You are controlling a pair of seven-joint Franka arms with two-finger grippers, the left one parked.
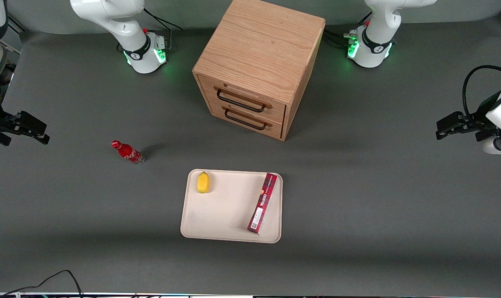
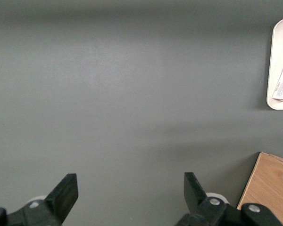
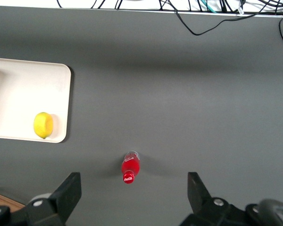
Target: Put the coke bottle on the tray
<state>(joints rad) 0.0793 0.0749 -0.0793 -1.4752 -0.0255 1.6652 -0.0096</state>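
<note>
Grey matting covers the whole table (image 1: 358, 215), and cables trail off its edge nearest the front camera. At the working arm's end the gripper (image 1: 39, 134) hangs above bare mat, partly cut off by the frame edge in the front view; the right wrist view shows its fingers (image 3: 70, 190) spread wide apart with nothing between them. The coke bottle (image 1: 128, 152) stands upright on the mat, well apart from the tray (image 1: 217, 215) and toward the working arm's end. From the wrist its cap (image 3: 128, 178) hides only part of the body. On the tray lie a lemon (image 1: 203, 182) and a dark-red box (image 1: 262, 203); the wrist view shows the lemon but cuts off nearly all of the box. Only the front view shows the whole wooden cabinet (image 1: 258, 62), both drawers shut.
</note>
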